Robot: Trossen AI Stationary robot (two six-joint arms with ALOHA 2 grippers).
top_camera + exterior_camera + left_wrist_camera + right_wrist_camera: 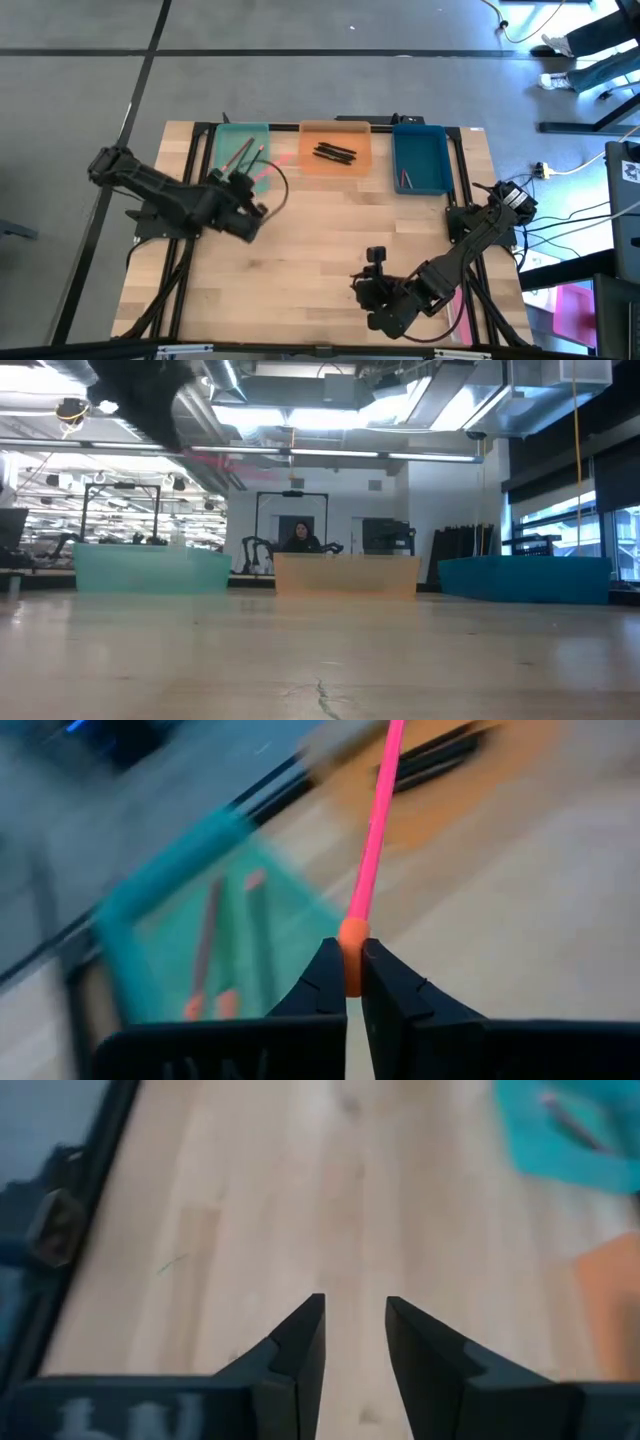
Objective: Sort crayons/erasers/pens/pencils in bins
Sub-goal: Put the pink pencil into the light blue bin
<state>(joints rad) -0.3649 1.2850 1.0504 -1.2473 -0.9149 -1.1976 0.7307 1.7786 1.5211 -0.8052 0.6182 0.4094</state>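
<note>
pink pencil (375, 830) | pinched at its orange end by left end effector (353, 982), held above worktop (320, 230) beside teal bin (240, 133) | step: carrying | next: release over teal bin | right end effector (355, 1330) spread, idle

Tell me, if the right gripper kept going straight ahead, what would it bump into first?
Probably nothing soon: ahead of the right gripper lies bare table, with the teal and orange bins off to one side.
</note>
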